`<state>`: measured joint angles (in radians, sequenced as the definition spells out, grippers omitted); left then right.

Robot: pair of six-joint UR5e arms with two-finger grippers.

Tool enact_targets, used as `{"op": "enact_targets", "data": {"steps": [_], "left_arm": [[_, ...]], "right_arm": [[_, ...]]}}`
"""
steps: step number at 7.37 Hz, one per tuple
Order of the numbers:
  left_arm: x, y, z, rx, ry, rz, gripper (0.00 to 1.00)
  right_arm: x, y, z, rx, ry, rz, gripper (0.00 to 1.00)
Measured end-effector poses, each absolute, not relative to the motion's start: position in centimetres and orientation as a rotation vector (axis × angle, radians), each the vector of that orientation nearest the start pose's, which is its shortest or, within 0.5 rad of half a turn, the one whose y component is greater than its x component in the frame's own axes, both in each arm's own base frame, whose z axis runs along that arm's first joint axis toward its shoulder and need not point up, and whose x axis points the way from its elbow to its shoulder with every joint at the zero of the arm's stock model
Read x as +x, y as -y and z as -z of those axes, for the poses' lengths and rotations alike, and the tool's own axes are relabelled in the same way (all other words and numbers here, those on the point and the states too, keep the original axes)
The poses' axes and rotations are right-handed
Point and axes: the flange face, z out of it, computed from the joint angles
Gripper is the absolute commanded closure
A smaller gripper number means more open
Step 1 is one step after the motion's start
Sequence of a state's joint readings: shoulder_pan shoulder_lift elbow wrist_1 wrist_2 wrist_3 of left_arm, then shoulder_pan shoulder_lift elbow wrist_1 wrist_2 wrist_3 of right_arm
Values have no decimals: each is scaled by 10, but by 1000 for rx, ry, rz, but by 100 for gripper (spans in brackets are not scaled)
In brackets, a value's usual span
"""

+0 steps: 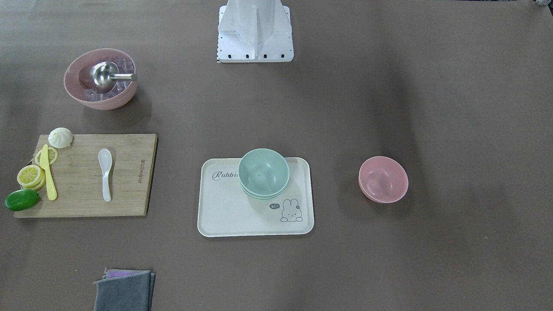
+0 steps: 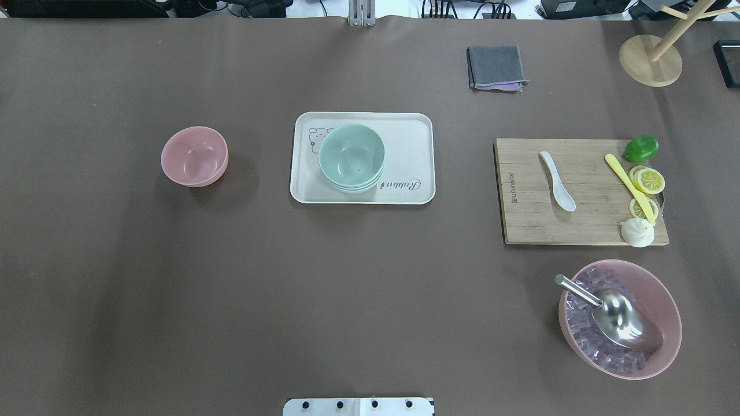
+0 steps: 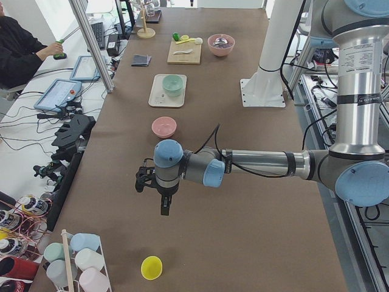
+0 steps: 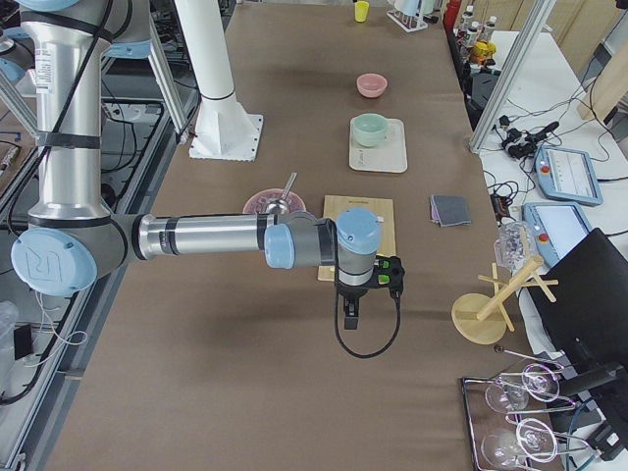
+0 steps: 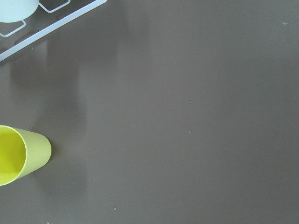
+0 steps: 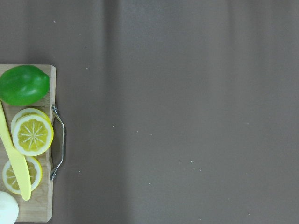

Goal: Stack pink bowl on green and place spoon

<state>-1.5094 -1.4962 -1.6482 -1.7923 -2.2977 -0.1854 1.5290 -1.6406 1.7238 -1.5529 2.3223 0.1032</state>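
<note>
A small pink bowl (image 1: 383,179) stands alone on the brown table, also in the overhead view (image 2: 194,156). Stacked green bowls (image 1: 263,172) sit on a cream tray (image 1: 233,216). A white spoon (image 1: 106,172) lies on a bamboo cutting board (image 1: 129,190). My left gripper (image 3: 165,207) shows only in the exterior left view, pointing down over bare table, nearer that camera than the pink bowl (image 3: 164,126). My right gripper (image 4: 351,312) shows only in the exterior right view, just past the board's end. I cannot tell whether either is open or shut.
A large pink bowl (image 1: 100,80) holds ice cubes and a metal scoop. A yellow knife (image 1: 49,175), lemon slices, a lime (image 1: 21,200) and a bun share the board. A grey cloth (image 1: 124,290), a yellow cup (image 5: 18,154) and a wooden stand (image 2: 650,58) stand around.
</note>
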Motion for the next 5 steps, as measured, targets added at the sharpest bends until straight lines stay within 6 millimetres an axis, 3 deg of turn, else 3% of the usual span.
{"op": "enact_targets", "data": {"steps": [5], "left_arm": [[-38, 477, -634, 122, -749, 38, 1]], "right_arm": [[45, 469, -618, 35, 758, -31, 0]]}}
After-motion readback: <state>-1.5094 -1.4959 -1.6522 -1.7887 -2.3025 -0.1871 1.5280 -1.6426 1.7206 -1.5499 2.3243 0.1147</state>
